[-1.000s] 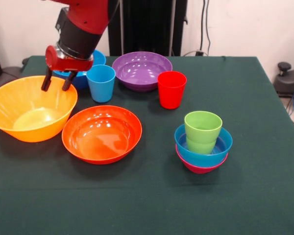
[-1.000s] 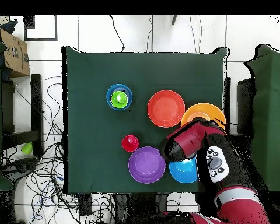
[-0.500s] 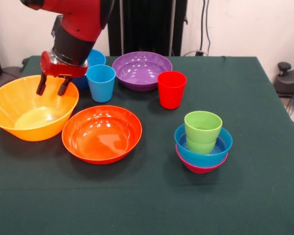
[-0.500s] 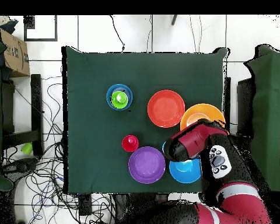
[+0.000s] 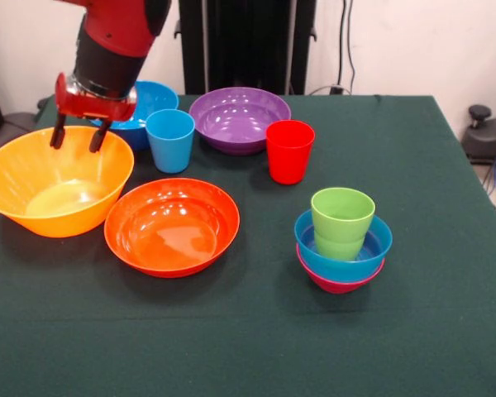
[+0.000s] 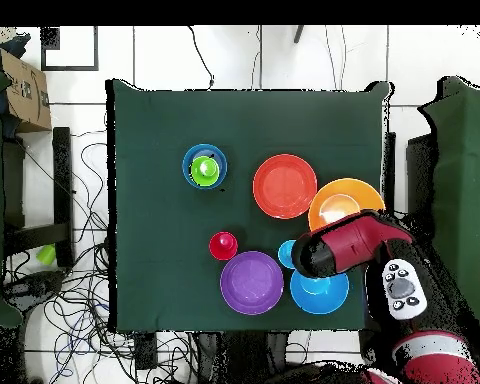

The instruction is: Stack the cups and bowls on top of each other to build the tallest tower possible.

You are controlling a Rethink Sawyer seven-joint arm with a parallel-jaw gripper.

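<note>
My gripper (image 5: 75,141) is open, its two fingers hanging over the far rim of the very large yellow-orange bowl (image 5: 54,186) at the table's left. It holds nothing. The light blue cup (image 5: 170,139) stands to its right, in front of the large blue bowl (image 5: 151,99). The purple bowl (image 5: 238,118) and the red cup (image 5: 289,150) stand further right. The red-orange bowl (image 5: 172,225) is beside the yellow-orange one. The tower is the green cup (image 5: 341,217) in the small blue bowl (image 5: 355,260) in the small magenta bowl (image 5: 337,284). In the overhead view the arm (image 6: 344,250) hides the gripper.
The overhead view shows the yellow-orange bowl (image 6: 346,196) close to the table's right edge and the tower (image 6: 205,168) towards the left. A grey device (image 5: 488,136) stands beyond the table's right edge. Cables lie on the floor round the table.
My gripper has moved slightly left in the front view, staying over the yellow-orange bowl's far rim. It stays open. The bowls and cups have not moved.
</note>
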